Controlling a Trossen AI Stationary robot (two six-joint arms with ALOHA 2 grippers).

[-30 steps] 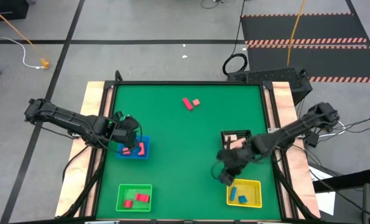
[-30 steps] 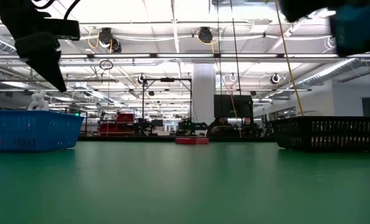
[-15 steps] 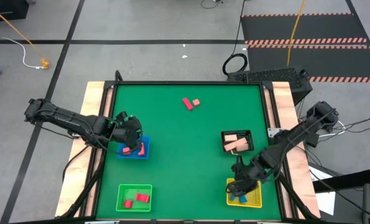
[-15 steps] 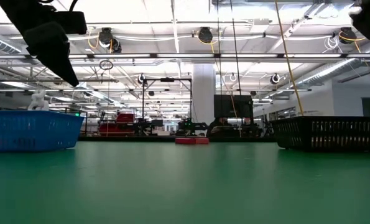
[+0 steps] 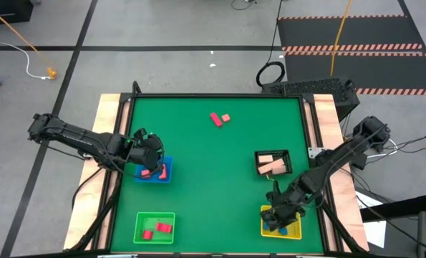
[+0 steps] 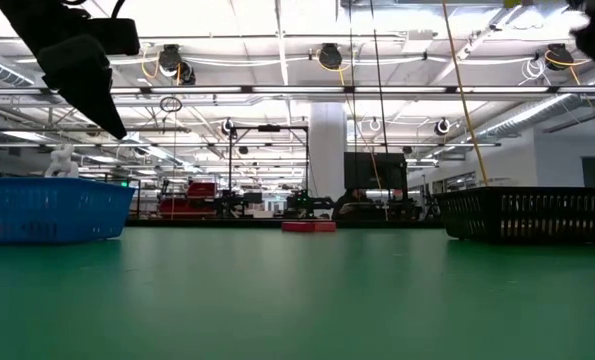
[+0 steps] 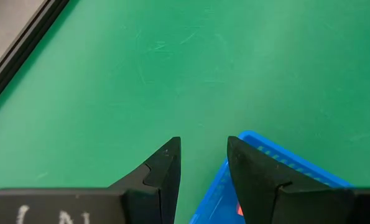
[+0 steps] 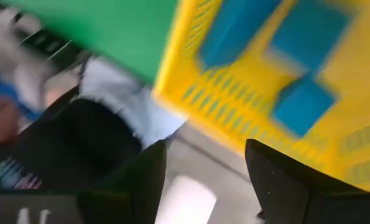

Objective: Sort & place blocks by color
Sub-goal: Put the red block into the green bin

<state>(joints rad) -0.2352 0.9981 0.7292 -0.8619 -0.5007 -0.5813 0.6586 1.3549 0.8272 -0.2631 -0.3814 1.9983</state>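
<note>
A red block point(image 5: 215, 119) and a salmon block point(image 5: 226, 117) lie on the green mat at the far middle. My left gripper point(image 5: 145, 153) hovers open over the far edge of the blue tray point(image 5: 162, 176), which holds red and salmon blocks; nothing is between its fingers point(image 7: 203, 155). My right gripper point(image 5: 279, 213) stands open over the yellow tray point(image 8: 172, 62) at the near right. Three blue blocks point(image 8: 303, 102) lie in that tray, and none is between the fingers.
A black tray point(image 5: 272, 153) holding tan blocks sits just beyond the yellow one. A green tray point(image 5: 155, 215) with red blocks stands at the near left. Open green mat lies across the middle. Wooden rails border the mat on the left and right.
My right gripper has swung from the mat in front of the black tray toward the near right edge and down, rolling as it went, and now stands over the yellow tray. My left gripper has tipped a little over the blue tray.
</note>
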